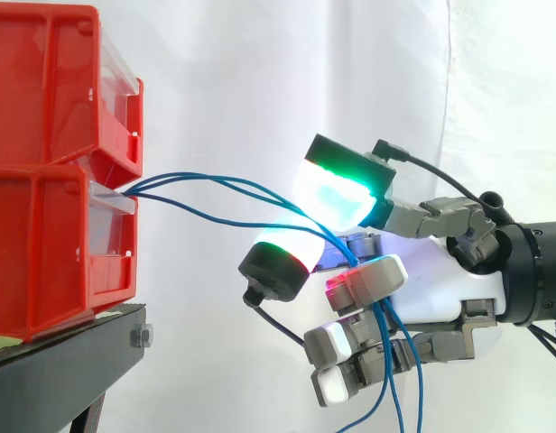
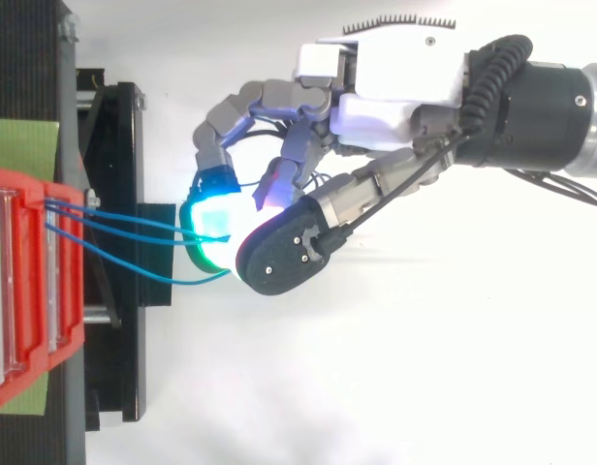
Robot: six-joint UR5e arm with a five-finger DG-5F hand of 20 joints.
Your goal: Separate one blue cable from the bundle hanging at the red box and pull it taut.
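Two stacked red bins (image 1: 43, 171) stand on a black stand (image 1: 61, 356) at the left. Several thin blue cables (image 1: 215, 191) come out from between the bins and run right in shallow arcs to my hand (image 1: 440, 280). The hand is curled, and the cables pass between a green-cyan glowing pad (image 1: 337, 189) and a lower pad, then hang down behind the curled fingers. In the top view the cables (image 2: 124, 228) leave the bins (image 2: 27, 291) and reach the glowing pads of the hand (image 2: 395, 97); one lower strand sags more than the others.
A white curtain hangs behind everything. The black stand (image 2: 114, 194) juts out toward the hand beneath the cables. The arm comes in from the right.
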